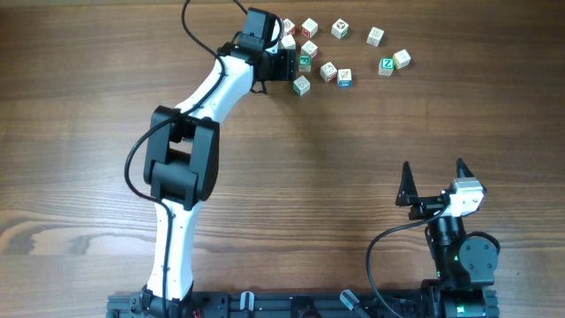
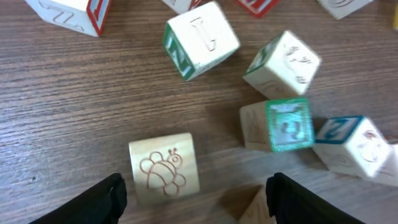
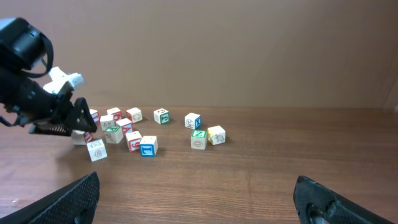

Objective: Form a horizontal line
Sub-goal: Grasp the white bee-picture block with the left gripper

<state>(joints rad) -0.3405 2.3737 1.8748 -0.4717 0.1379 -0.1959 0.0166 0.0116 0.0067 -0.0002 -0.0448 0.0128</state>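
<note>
No straight row of three cubes shows; the small whitish alphabet cubes lie scattered at the table's far side (image 1: 340, 29). My left gripper (image 1: 293, 62) is open and low over the left end of the cluster. In the left wrist view its fingers (image 2: 196, 208) straddle a pale cube with a brown bee drawing (image 2: 163, 169), apart from both fingers. A blue-edged cube (image 2: 348, 140) (image 1: 344, 78) sits beside a red-marked cube (image 1: 328, 71); a faint-marked cube (image 1: 302, 85) lies apart. My right gripper (image 1: 433, 184) (image 3: 199, 205) is open and empty, far from the cubes.
Green-printed cubes (image 2: 199, 40) (image 2: 286, 124) lie just beyond the bee cube. Another cube's corner (image 2: 255, 210) sits by the left gripper's right finger. More cubes lie to the right (image 1: 386, 65) (image 1: 375, 36). The left arm (image 1: 190, 150) crosses the table's left-middle.
</note>
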